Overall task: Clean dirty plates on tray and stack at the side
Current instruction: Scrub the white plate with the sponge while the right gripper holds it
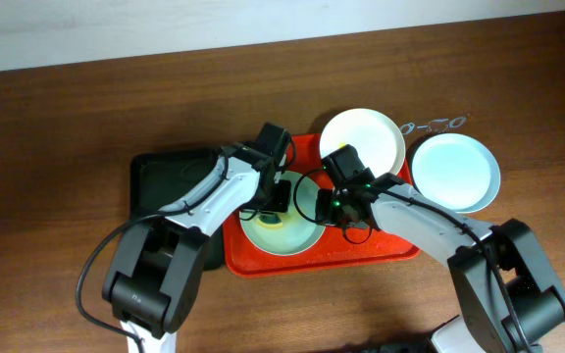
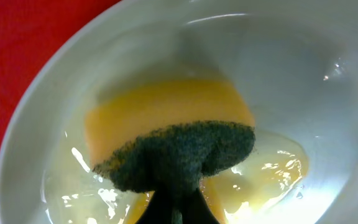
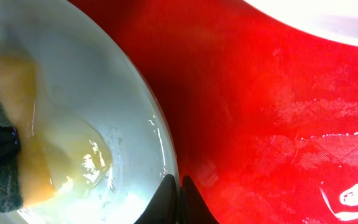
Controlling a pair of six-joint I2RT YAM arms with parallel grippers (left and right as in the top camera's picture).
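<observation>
A pale green plate (image 1: pixel 297 233) lies on the red tray (image 1: pixel 381 253). My left gripper (image 1: pixel 278 201) is shut on a yellow sponge with a dark green scouring face (image 2: pixel 166 124), pressed into the plate's bowl (image 2: pixel 303 81). A wet yellow smear (image 2: pixel 272 168) lies beside the sponge. My right gripper (image 3: pixel 178 193) is shut on the plate's rim (image 3: pixel 160 137), one finger inside and one over the tray (image 3: pixel 260 93). A white plate (image 1: pixel 361 137) sits at the tray's far edge. A pale blue plate (image 1: pixel 454 172) rests on the table to the right.
A smaller black tray (image 1: pixel 165 181) lies left of the red one, under my left arm. A thin wire-like object (image 1: pixel 435 125) lies on the wooden table behind the blue plate. The tray floor shows wet patches (image 3: pixel 353 193).
</observation>
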